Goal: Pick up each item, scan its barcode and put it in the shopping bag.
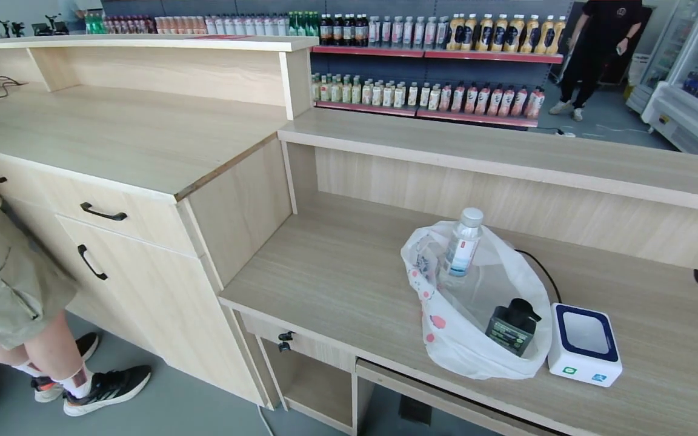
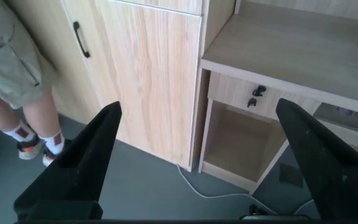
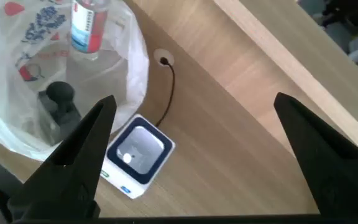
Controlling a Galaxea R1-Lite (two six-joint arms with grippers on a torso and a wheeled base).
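The right pincer (image 3: 194,98) has its two black fingers spread wide apart with nothing between them. It hangs above the surface (image 1: 337,284), looking down on the scanner (image 1: 585,345) and the shopping bag (image 1: 446,339). The left pincer (image 2: 199,104) is just as wide apart and empty. It is held over the floor (image 2: 154,180) in front of a cupboard door (image 2: 148,81), well away from the goods, probably parked there to keep out of the way.

In the head view the white bag sits at lower centre-right, its mouth gaping upward so things can drop in. Inside, a clear bottle (image 1: 463,245) stands upright toward the far side, and a dark container (image 1: 512,327) lies tilted near the front. The scanner rests just beside the bag, to its right in the frame, with its window facing up, handy for passing a barcode over. Its cable (image 1: 543,266) curves away behind the bag. With both goods bagged and both pincers empty, the job looks finished or nearly so.
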